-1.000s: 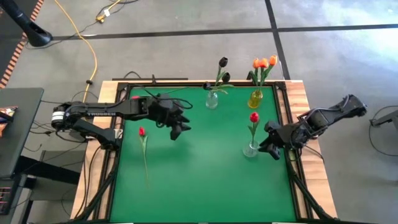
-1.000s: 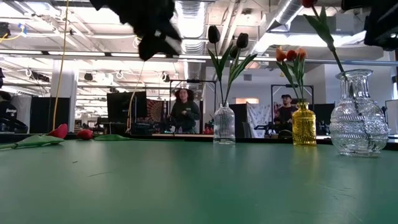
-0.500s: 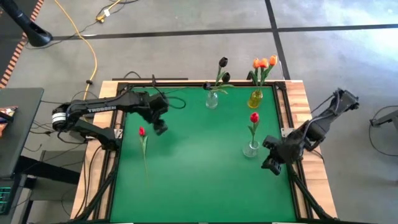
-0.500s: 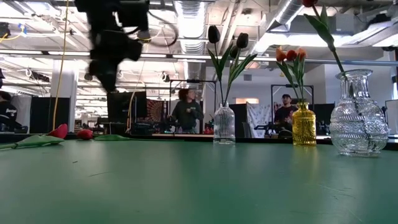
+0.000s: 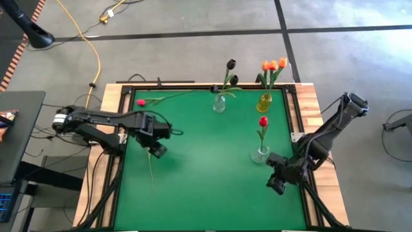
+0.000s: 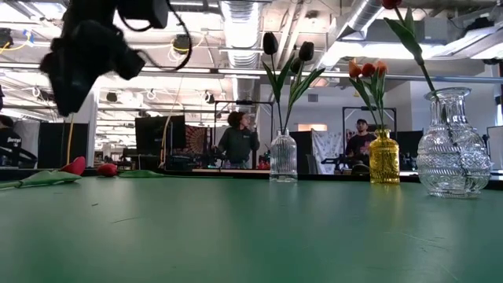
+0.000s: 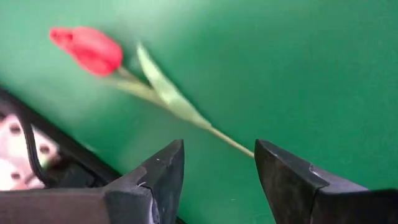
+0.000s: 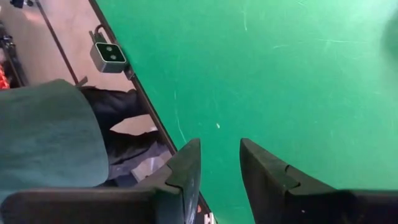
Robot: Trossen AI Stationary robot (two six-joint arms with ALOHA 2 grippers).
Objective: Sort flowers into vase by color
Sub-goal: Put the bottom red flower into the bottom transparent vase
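A red tulip point(image 7: 87, 50) lies flat on the green mat near the table's left edge; in the high view only its stem point(image 5: 151, 175) shows past my arm. My left gripper point(image 5: 156, 150) hovers over it, open, with the stem point(image 7: 231, 142) running between the fingers point(image 7: 163, 167) below them. A second red tulip point(image 5: 141, 102) lies at the far left corner. Dark tulips stand in a clear vase point(image 5: 219, 104), orange ones in a yellow vase point(image 5: 264, 102), and one red in a clear vase point(image 5: 260, 153). My right gripper point(image 5: 275, 185) is open, near the right edge.
The three vases stand in the far and right part of the mat. A black frame rail point(image 5: 122, 151) borders the table close to my left gripper. People point(image 6: 237, 141) stand in the room behind the table. Bare green mat point(image 5: 212, 174) lies in the middle and near part.
My left gripper has swung from the table's middle toward the left and near edges and come down over the lying red tulip. My right gripper has drawn back from the red-tulip vase toward the near edge. No flower has moved.
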